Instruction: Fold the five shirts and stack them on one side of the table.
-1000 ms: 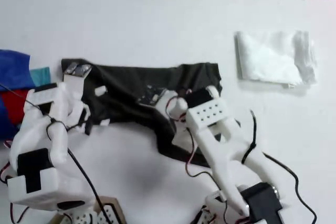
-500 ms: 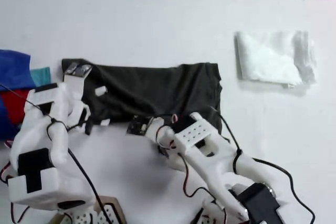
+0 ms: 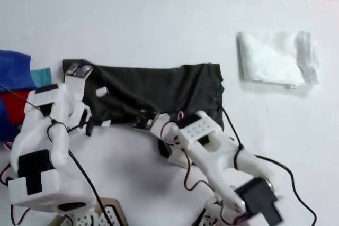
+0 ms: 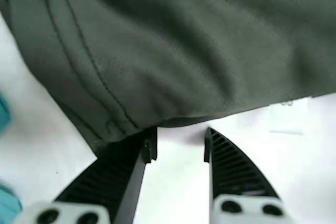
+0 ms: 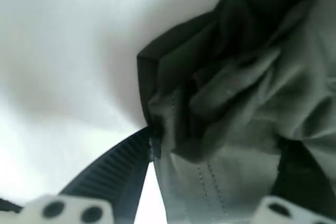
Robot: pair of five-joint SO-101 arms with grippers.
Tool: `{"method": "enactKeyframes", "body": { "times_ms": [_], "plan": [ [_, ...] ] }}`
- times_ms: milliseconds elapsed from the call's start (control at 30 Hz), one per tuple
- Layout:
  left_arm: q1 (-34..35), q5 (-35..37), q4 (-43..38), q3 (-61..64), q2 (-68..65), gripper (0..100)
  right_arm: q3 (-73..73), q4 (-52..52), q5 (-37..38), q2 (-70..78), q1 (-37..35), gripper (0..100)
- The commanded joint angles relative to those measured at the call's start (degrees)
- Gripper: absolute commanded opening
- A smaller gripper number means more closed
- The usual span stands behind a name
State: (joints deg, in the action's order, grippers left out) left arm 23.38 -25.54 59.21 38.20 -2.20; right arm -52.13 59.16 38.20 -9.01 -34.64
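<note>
Open around one dark shirt (image 3: 159, 86) is the right gripper (image 5: 218, 149); left gripper (image 4: 179, 143) gapes empty; one folded white shirt (image 3: 275, 59) lies apart

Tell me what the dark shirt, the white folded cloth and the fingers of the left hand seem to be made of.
The dark shirt looks like soft knit fabric, matte grey-green: fine texture, stitched hem and creases show. The white folded cloth is probably light fabric, slightly crumpled; the weave is too far off to tell. On the left hand the fingers look like hard black plastic, with ribbed inner faces.
</note>
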Motion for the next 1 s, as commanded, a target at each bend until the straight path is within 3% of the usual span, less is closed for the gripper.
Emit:
{"method": "enactKeyframes", "body": {
  "times_ms": [0, 233, 367, 467, 533, 700, 967],
  "plan": [
    [0.5, 0.4, -2.8, -0.1, 0.1, 16, 5.1, 2.0, -0.2, 7.1, 0.6, 35.4],
    [0.5, 0.4, -2.8, -0.1, 0.1, 16, 9.8, 5.8, 0.1, 13.8, 0.5, 31.6],
    [0.5, 0.4, -2.8, -0.1, 0.1, 16, 9.9, 5.7, -0.2, 13.8, 0.7, 1.5],
    [0.5, 0.4, -2.8, -0.1, 0.1, 16, 9.9, 5.7, -0.2, 12.8, 1.2, 6.3],
    [0.5, 0.4, -2.8, -0.1, 0.1, 16, 10.5, 5.6, 0.1, 11.8, 2.3, 1.5],
    [0.5, 0.4, -2.8, -0.1, 0.1, 16, 15.2, 10.1, 0.9, 8.2, 6.4, 1.9],
    [0.5, 0.4, -2.8, -0.1, 0.1, 16, 31.7, 22.1, 10.0, 4.9, 11.7, 1.9]
  ]
}}
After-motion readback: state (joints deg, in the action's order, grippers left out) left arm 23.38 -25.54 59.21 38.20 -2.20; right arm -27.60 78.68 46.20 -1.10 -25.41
